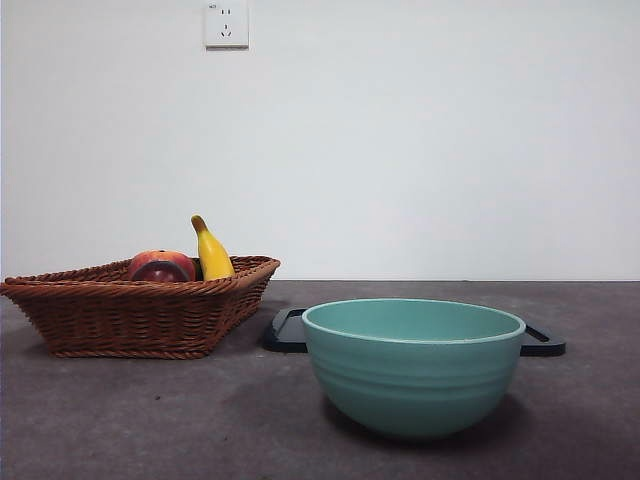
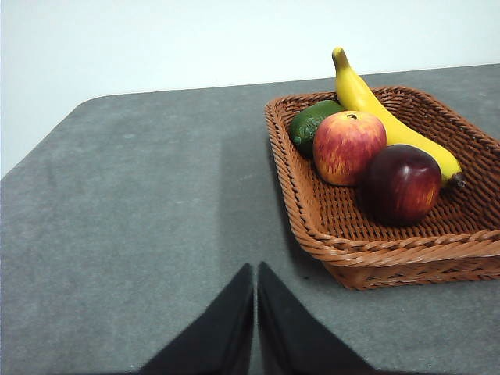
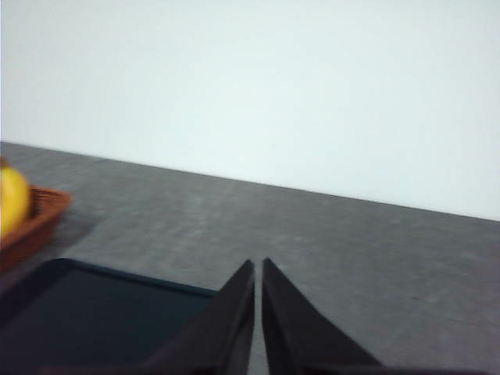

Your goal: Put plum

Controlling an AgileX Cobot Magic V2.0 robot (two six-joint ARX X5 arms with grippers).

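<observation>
The dark maroon plum (image 2: 401, 183) lies in the wicker basket (image 2: 367, 242) beside a red-orange peach-like fruit (image 2: 348, 146), a yellow banana (image 2: 375, 109) and a green fruit (image 2: 311, 123). In the front view the plum (image 1: 158, 271) just shows above the rim of the basket (image 1: 140, 315) at the left. My left gripper (image 2: 255, 269) is shut and empty, over bare table short of the basket. My right gripper (image 3: 258, 264) is shut and empty, near a black tray (image 3: 94, 312). Neither gripper shows in the front view.
A teal bowl (image 1: 413, 365) stands at the front, right of the basket. The black tray (image 1: 285, 330) lies flat behind the bowl. A white wall with a socket (image 1: 226, 24) closes the back. The table top is dark grey.
</observation>
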